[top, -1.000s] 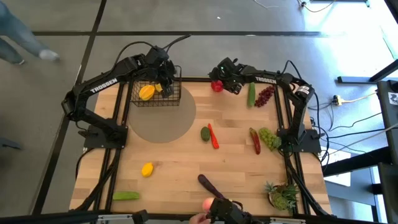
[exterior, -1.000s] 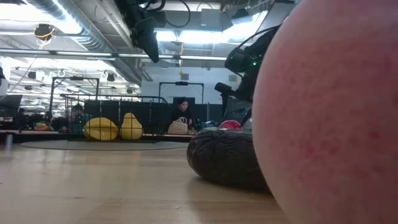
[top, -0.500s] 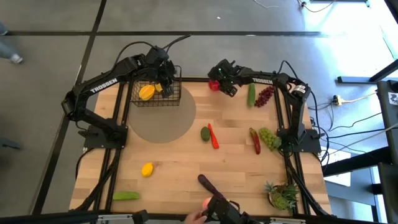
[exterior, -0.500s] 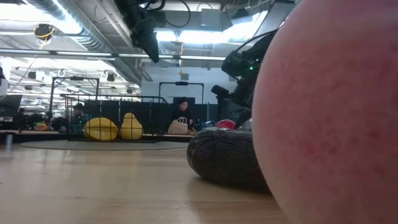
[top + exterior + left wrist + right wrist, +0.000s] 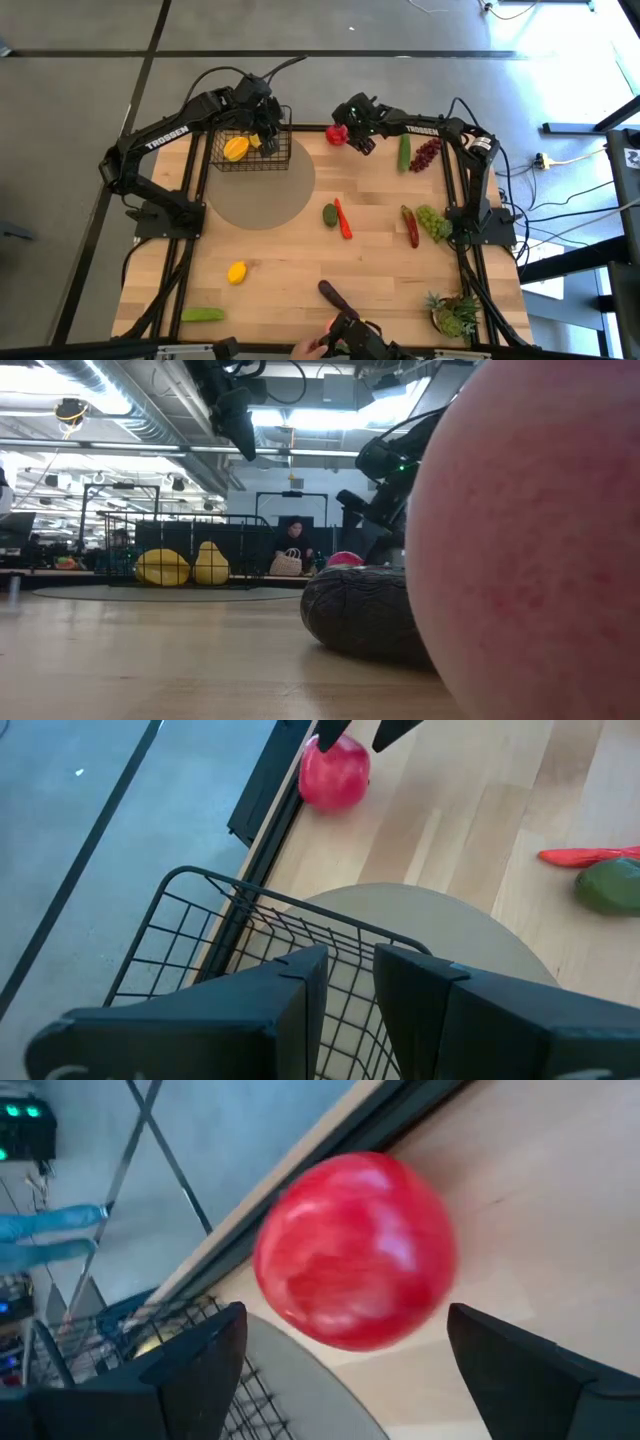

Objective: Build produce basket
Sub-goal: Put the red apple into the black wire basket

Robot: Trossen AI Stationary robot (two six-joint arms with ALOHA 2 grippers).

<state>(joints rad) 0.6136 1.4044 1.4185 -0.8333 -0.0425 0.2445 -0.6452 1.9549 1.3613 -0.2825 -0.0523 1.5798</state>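
While the left gripper point(image 5: 268, 128) hovered above the basket point(image 5: 250, 150) | right gripper point(image 5: 350, 133) gaped wide behind the apple point(image 5: 337, 134), not gripping it

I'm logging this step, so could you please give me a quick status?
Right gripper fingers open, round red apple between them. Left gripper above black wire-mesh basket. Path unobstructed.

Both arms are showing as dark, near-black jointed links, each carrying white "TROSSEN" lettering along one segment. Black cables are looping off the left arm point(image 5: 170, 135) and the right arm point(image 5: 455, 135). The left end effector point(image 5: 345, 1005) is ending in two flat, blocky black fingers. A small green light is glowing on the right arm's wrist housing.
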